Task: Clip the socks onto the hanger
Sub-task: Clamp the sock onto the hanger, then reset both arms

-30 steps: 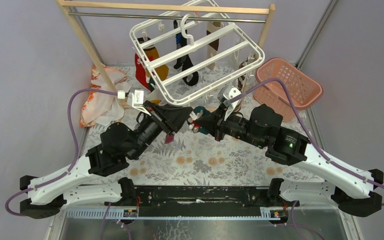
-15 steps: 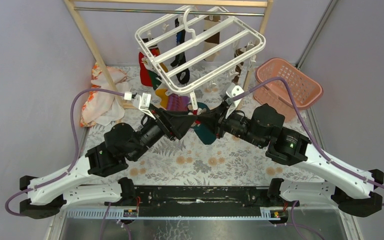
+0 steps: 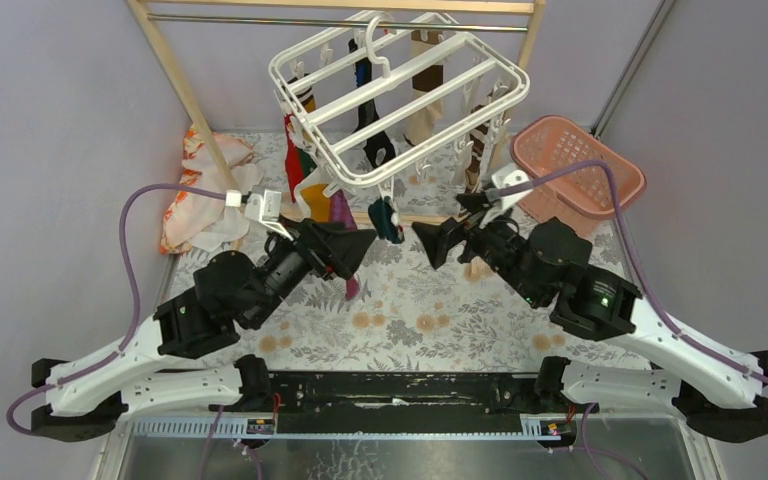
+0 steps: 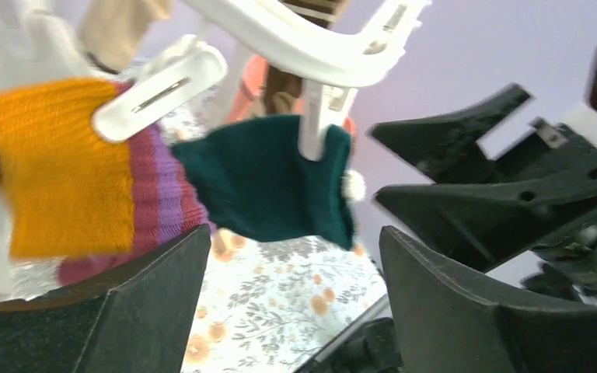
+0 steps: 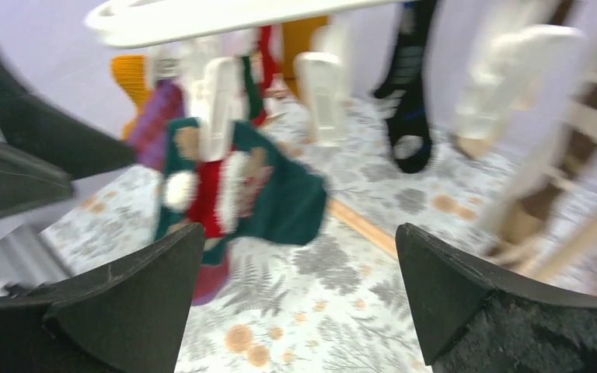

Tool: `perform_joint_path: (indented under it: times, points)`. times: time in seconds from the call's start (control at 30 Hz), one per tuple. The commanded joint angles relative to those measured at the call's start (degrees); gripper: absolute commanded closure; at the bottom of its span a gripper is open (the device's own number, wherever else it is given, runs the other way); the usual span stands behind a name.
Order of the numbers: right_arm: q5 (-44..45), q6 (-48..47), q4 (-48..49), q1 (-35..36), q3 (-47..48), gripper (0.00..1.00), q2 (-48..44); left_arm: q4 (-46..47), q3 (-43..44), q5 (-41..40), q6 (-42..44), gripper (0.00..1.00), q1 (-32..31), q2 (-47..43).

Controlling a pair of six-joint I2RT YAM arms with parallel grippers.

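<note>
Both arms have drawn apart, and the teal sock (image 3: 386, 218), earlier bunched between them, now dangles from a clip (image 4: 319, 116) of the hanger (image 3: 400, 100). It hangs between the left tool (image 3: 362, 244) and the right tool (image 3: 422, 243). Each tool gapes wide and holds nothing. An orange sock (image 4: 54, 155) and a purple sock (image 4: 159, 186) crowd in just beside the teal one. A pink basket (image 3: 580, 165) sits beyond the right tool. A patterned cloth (image 3: 195, 200) lies beyond the left tool, by the wooden rack (image 3: 175, 90).
</note>
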Motion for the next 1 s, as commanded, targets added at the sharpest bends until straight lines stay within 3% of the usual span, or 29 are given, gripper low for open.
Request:
perform_joint_path:
  times: [0.0, 0.17, 0.43, 0.8, 0.97]
  points:
    - [19.44, -2.38, -0.57, 0.22, -1.92, 0.00, -6.58, -9.36, 1.03, -12.56, -0.74, 0.10, -0.28, -3.37]
    - [31.21, -2.18, -3.21, 0.22, -4.23, 0.00, -15.15, -13.41, -0.37, -17.78, -2.19, 0.02, -0.28, -9.61]
    - [40.89, 2.31, -12.04, 0.23, -6.70, 0.00, -21.87, -20.95, -0.02, -23.56, -4.01, 0.01, -0.28, -13.14]
    - [42.48, 6.25, -18.73, 0.26, -8.50, 0.00, -21.03, -28.52, -1.69, -26.02, -12.41, 0.01, -0.28, -9.89]
    - [40.93, 5.74, -16.32, 0.22, -11.16, 0.01, -22.63, -28.44, -2.72, -26.36, -12.92, 0.01, -0.28, -9.39]
